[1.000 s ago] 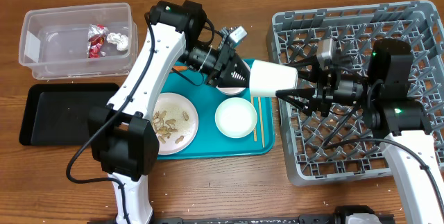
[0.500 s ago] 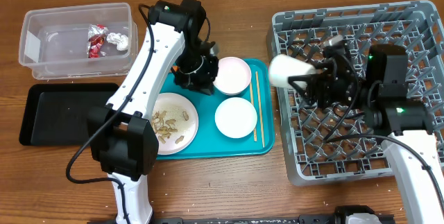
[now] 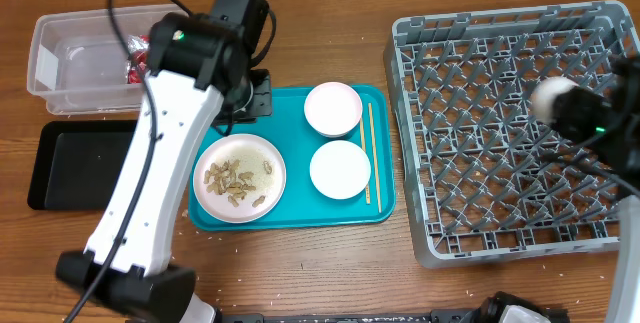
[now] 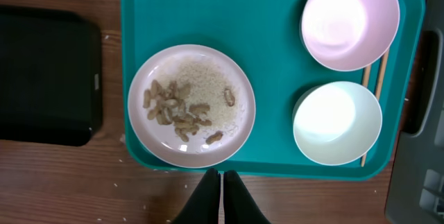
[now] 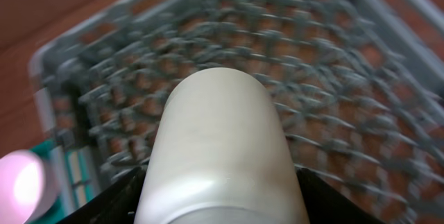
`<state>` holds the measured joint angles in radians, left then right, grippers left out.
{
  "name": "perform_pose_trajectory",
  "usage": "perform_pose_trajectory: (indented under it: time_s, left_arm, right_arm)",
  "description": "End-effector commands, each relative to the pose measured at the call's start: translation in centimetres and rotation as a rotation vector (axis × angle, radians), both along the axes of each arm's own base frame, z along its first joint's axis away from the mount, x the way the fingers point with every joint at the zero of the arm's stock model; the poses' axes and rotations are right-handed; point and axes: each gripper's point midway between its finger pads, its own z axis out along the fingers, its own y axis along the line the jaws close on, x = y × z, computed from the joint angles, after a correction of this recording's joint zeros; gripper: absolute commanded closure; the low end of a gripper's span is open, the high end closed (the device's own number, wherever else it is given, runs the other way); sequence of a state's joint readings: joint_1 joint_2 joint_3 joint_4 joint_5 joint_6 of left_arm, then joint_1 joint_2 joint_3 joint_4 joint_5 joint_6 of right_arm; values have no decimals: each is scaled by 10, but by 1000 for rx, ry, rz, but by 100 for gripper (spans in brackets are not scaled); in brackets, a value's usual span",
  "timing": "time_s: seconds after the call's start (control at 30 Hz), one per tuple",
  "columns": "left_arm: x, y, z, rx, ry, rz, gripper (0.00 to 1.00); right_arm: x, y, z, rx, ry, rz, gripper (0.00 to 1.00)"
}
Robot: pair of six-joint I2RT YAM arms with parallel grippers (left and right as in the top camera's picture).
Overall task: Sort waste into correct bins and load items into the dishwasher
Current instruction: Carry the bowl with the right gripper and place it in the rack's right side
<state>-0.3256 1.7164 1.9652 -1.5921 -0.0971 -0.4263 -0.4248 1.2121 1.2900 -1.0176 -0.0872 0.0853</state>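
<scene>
From overhead, the clear tub (image 3: 60,88) at the counter's (image 3: 330,273) far left holds red and silver foil wrappers (image 3: 133,60), half hidden under the left arm (image 3: 165,133). The black tray (image 3: 70,168) just in front of it shows nothing inside. The teal tray (image 3: 300,215) carries a white plate (image 3: 275,188) of peanut shells (image 3: 232,178), a pink bowl (image 3: 333,109), a white bowl (image 3: 340,169) and chopsticks (image 3: 369,153). The right hand (image 3: 572,111), blurred at the frame's edge, grips a white cup (image 3: 551,96) over the grey dish rack (image 3: 480,163)

In the left wrist view, the left hand (image 4: 220,193) is closed and holds nothing. Whitish crumbs (image 4: 201,85) lie among the shells; both bowls look empty; the bowls cover part of the chopsticks

In the right wrist view, the cup fills the middle, clamped between dark fingers (image 5: 114,200), with the rack smeared behind it
</scene>
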Motion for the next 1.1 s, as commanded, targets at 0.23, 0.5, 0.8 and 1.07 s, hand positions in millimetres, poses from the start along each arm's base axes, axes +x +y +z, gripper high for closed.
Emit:
perform_pose_trajectory:
  time_s: [0.23,0.5,0.8,1.07]
  left_arm:
    - [3,10,7,35,-38,43,95]
    - [2,10,7,37,-35,42,95]
    - [3,11,7,41,-36,41,94]
    - [2,12,7,44,-35,41,90]
  right_arm:
    - [-51,-99,-44,37,194,-481,55]
    - [-60,-120,-79,71,303,-586,53]
    - [-57,-127,-93,88,333,-594,31]
    - [-51,-122,-93,121,309,-571,2]
